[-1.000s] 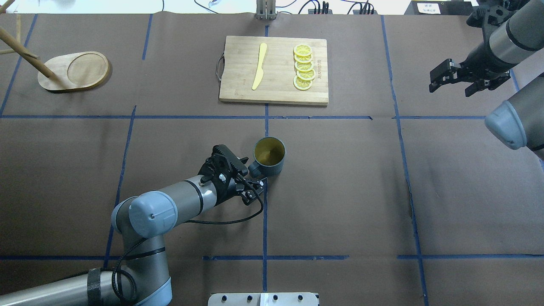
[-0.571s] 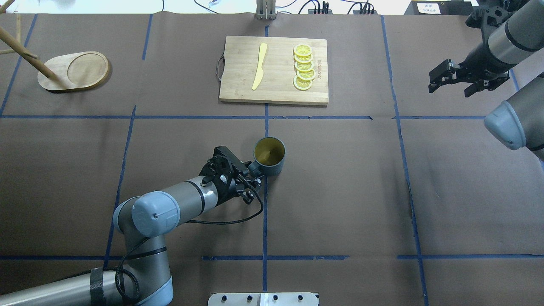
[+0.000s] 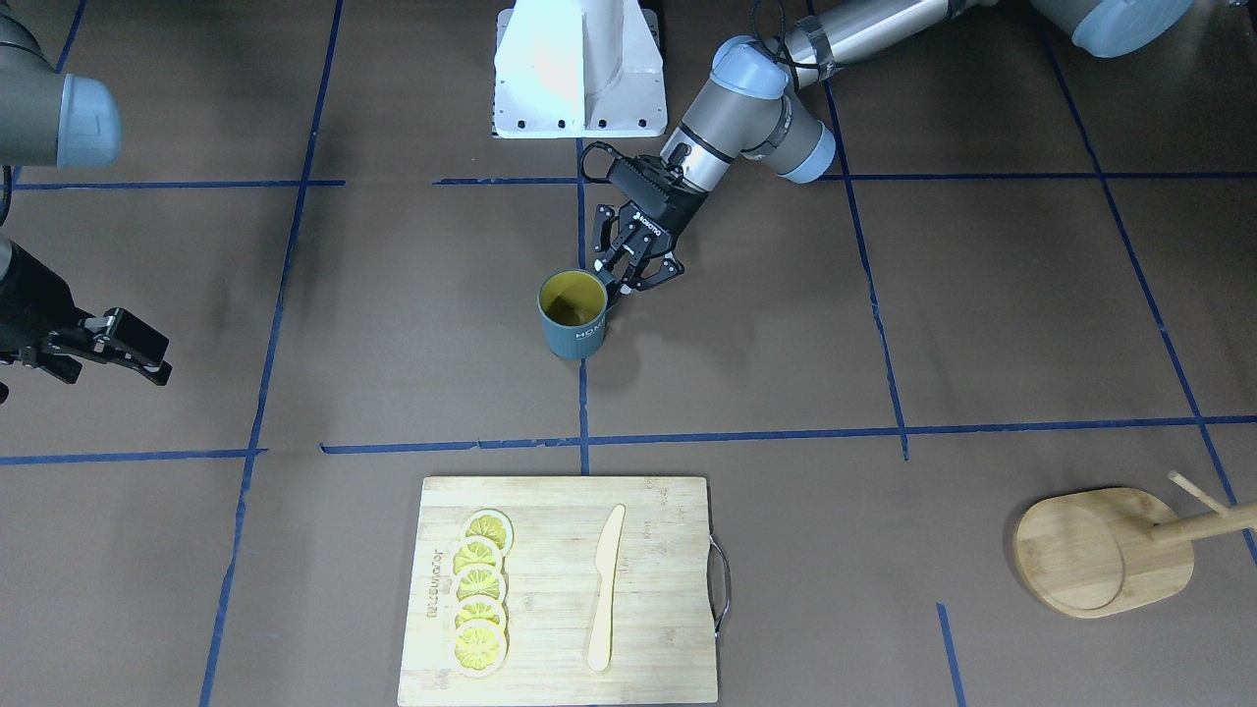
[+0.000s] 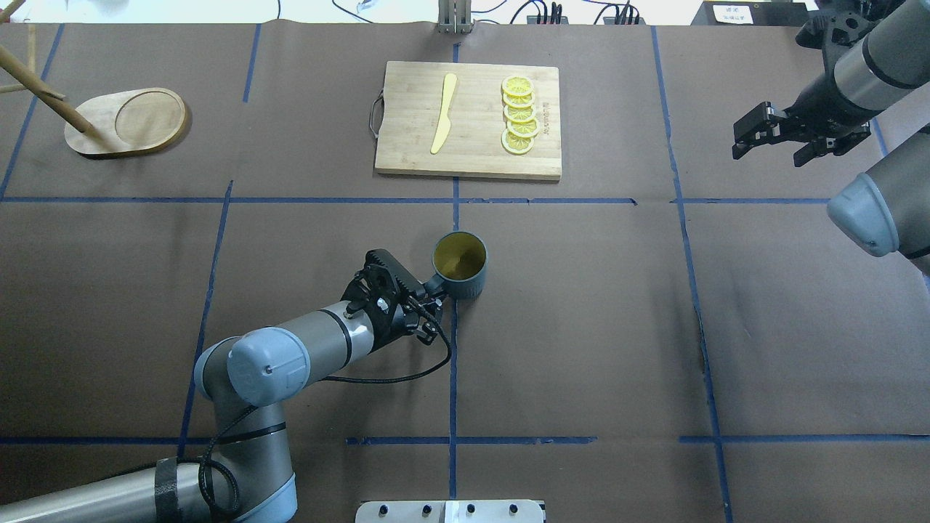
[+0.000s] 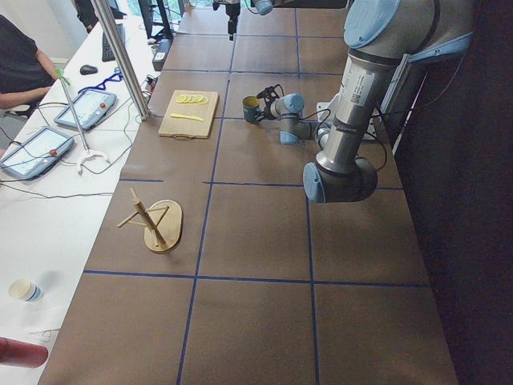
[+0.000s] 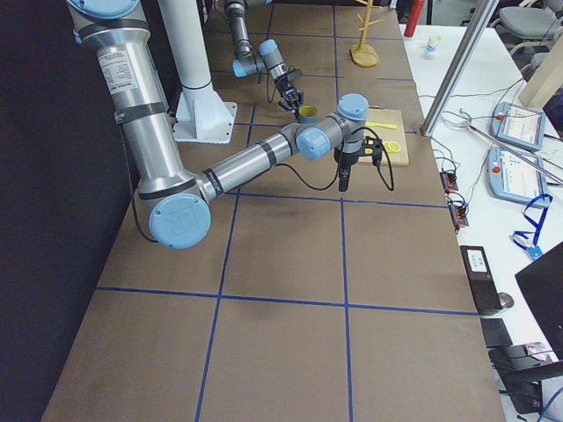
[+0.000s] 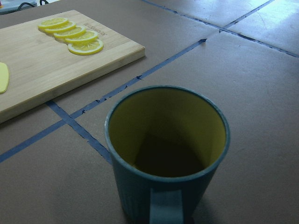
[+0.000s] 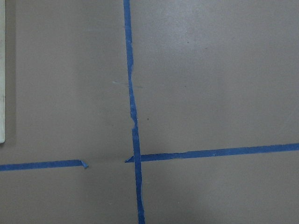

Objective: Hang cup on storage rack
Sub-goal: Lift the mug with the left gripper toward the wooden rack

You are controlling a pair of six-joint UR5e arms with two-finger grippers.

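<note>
Straddling the cup [image 4: 461, 266] handle [image 4: 434, 287] with my left gripper [image 3: 638, 280] — clamped. Cup upright, near the cutting board [image 4: 472, 156], my side; storage rack [image 4: 123, 123] well off the board's left. Risk: shallow handle bite — cup pivots, slips mid-carry.

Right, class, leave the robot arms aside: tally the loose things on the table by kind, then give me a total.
cup: 1
storage rack: 1
cutting board: 1
yellow knife: 1
lemon slices: 5
Total: 9
</note>
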